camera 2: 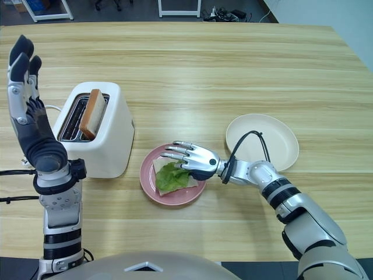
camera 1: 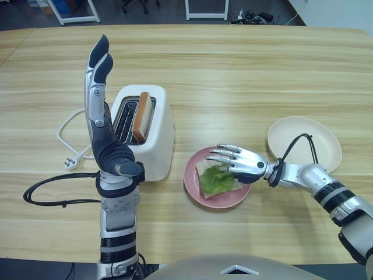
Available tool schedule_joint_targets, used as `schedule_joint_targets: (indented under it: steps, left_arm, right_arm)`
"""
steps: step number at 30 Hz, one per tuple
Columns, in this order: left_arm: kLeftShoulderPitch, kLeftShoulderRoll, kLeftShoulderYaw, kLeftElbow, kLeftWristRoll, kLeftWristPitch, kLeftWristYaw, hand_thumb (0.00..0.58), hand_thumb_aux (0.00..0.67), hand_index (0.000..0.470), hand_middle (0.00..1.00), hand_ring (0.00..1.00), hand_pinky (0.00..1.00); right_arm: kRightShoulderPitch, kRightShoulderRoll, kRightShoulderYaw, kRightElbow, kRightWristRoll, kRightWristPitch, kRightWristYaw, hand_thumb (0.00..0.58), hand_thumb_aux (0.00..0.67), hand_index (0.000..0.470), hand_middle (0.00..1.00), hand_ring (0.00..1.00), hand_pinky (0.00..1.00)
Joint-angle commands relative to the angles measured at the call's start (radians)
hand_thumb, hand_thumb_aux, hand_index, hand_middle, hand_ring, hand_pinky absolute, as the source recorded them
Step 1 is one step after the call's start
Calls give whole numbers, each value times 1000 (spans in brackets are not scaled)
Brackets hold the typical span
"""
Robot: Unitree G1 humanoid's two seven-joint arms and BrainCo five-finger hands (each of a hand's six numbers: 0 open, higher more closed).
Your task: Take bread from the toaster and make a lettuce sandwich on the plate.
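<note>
Likely lab or office: long wooden table (camera 1: 245, 70), white metal frames (camera 1: 207, 18), floor cable tangle (camera 1: 253, 16), wheeled chair base (camera 1: 140, 6).

The white toaster (camera 1: 152, 137) stands upright. One browned bread slice (camera 1: 141, 116) stands on edge in a slot, protruding above the top. The pink plate (camera 1: 195, 189) lies just beside the toaster. It holds a second slice (camera 1: 204, 169) lying flat, with a green lettuce leaf (camera 1: 217, 179) on top.

Left hand (camera 1: 104, 137) stands upright beside toaster (camera 1: 162, 131); right hand (camera 1: 246, 163) hovers over plate (camera 1: 191, 182).
</note>
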Motion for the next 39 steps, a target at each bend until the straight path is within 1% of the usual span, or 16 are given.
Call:
schedule_joint_targets:
  steps: [1,11,16,19,20,22,24,25,27,29,31,33,34,37,39]
  left_arm:
    - [10,-4,-4,-17,11,5,-11,0,0,0,0,0,0]
    - [24,-8,-12,-38,11,19,-27,0,0,0,0,0,0]
    - [25,-10,-9,-45,9,26,-32,0,0,0,0,0,0]
    - [22,-11,7,-62,2,37,-29,0,0,0,0,0,0]
    - [17,-11,20,-73,-9,53,-26,0,0,0,0,0,0]
    - [1,-18,64,-108,-38,130,-17,0,0,0,0,0,0]
    - [-16,-18,137,-123,24,207,16,0,0,0,0,0,0]
    - [-23,-16,165,-111,65,241,35,0,0,0,0,0,0]
    - [-3,37,179,-52,31,291,-18,0,0,0,0,0,0]
    - [18,72,183,5,67,373,-61,0,0,0,0,0,0]
    - [24,96,173,51,108,436,-89,0,0,0,0,0,0]
    - [29,132,144,89,146,459,-119,0,0,0,0,0,0]
    - [36,154,126,103,169,465,-138,0,0,0,0,0,0]
    - [66,248,69,160,335,514,-171,0,0,0,0,0,0]
    - [64,307,58,205,425,545,-153,0,0,0,0,0,0]
  right_arm:
    - [-6,-14,21,-11,-30,11,10,0,0,0,0,0,0]
    - [24,-70,5,-76,-7,-10,30,0,0,0,0,0,0]
    - [38,-135,-36,-125,37,-56,46,0,0,0,0,0,0]
    - [56,-181,-82,-157,73,-72,46,0,0,0,0,0,0]
    - [67,-197,-105,-168,97,-82,43,0,0,0,0,0,0]
    - [101,-227,-184,-188,200,-113,25,0,0,0,0,0,0]
    - [161,-234,-300,-196,423,-176,6,0,0,0,0,0,0]
    - [199,-221,-371,-213,568,-195,1,0,0,0,0,0,0]
    - [265,-197,-482,-277,849,-236,-1,0,0,0,0,0,0]
    - [312,-162,-577,-371,1023,-252,-17,0,0,0,0,0,0]
    - [353,-125,-668,-470,1098,-263,-34,0,0,0,0,0,0]
    - [384,-92,-734,-564,1133,-266,-16,0,0,0,0,0,0]
    - [394,-77,-751,-600,1147,-265,8,0,0,0,0,0,0]
    - [403,-13,-778,-650,1138,-261,104,0,0,0,0,0,0]
    - [410,37,-794,-651,1098,-266,154,0,0,0,0,0,0]
